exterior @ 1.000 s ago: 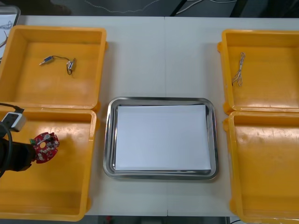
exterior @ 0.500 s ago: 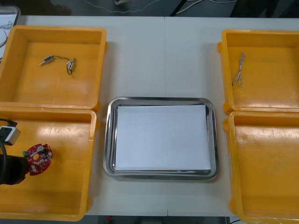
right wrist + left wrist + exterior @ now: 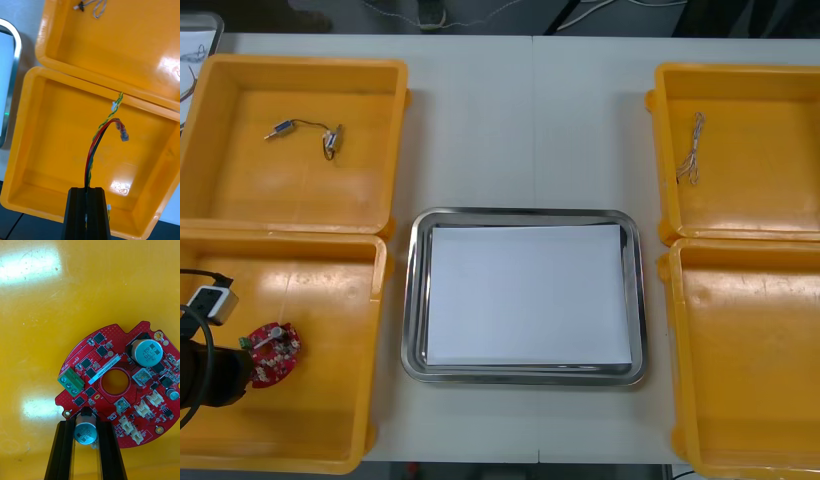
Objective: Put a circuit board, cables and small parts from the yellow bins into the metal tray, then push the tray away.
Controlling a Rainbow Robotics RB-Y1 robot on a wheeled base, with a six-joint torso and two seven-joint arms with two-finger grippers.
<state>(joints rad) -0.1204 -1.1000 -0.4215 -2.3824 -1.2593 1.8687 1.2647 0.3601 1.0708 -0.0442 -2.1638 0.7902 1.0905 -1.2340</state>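
Left of the shiny metal tray [image 3: 412, 300] with its white inside, the left tool [image 3: 85, 425] grips narrowly on a silver cylinder at the edge of the round red circuit board [image 3: 108, 341], low in the nearer left yellow plastic bin [image 3: 310, 420]. That bin's wall stands between board and tray. Right of the tray, the right tool [image 3: 86, 193] pinches a thin red, black and yellow-green cable bundle [image 3: 98, 140] above the nearer right yellow bin [image 3: 45, 150]. On the light worktop [image 3: 530, 120], beyond the tray to its left, the far left bin [image 3: 220, 190] holds small metal parts [image 3: 330, 140]. Beyond it to the right lies a pale thin cable [image 3: 692, 148].
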